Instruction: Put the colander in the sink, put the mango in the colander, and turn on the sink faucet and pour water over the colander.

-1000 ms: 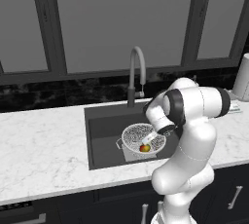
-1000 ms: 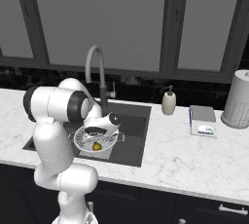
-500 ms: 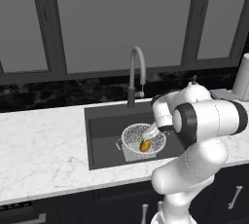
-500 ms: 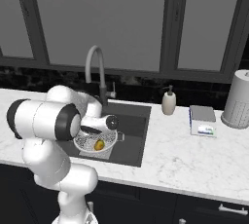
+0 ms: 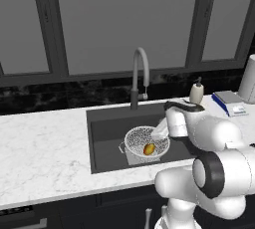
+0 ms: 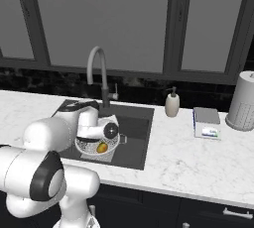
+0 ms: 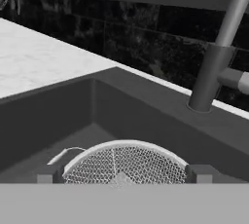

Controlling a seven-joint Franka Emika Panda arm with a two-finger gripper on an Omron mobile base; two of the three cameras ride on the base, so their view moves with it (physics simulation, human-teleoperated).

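The gripper (image 7: 121, 177) is held low over the colander (image 5: 146, 143), which sits in the sink (image 5: 107, 131) with the mango (image 5: 149, 149) inside. Its fingertips (image 7: 46, 174) are seen spread wide apart, apparently holding nothing. The faucet (image 7: 216, 67) stands beyond the gripper.

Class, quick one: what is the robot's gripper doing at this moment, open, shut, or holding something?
Gripper: open and holding nothing, its fingertips spread above the colander in the sink.

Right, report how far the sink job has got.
Done: the round wire-mesh colander sits in the dark grey sink, red-orange mango inside. In hand: the gripper faces the grey gooseneck faucet. Left: turning it on; no water runs.
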